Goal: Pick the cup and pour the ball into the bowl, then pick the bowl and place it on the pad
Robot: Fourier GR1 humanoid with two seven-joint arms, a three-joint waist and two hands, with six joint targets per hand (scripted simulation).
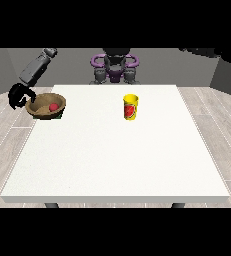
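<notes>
The ball [52, 107] already lies in the bowl [43, 102] at the desk's [117, 160] far left, over a green pad [60, 116], the hand [18, 95] at the view's left curling its fingers at the rim, apparently placing it, while the cup [130, 107] stands upright mid-desk.

A single front view stands across the desk [112, 160] from the robot [114, 67], raised above it and tilted down; it faces the robot, which sits small behind the far edge; the near edge lies closest to the lens; all four corners fit in view, with floor [222, 135] showing past both side edges.
</notes>
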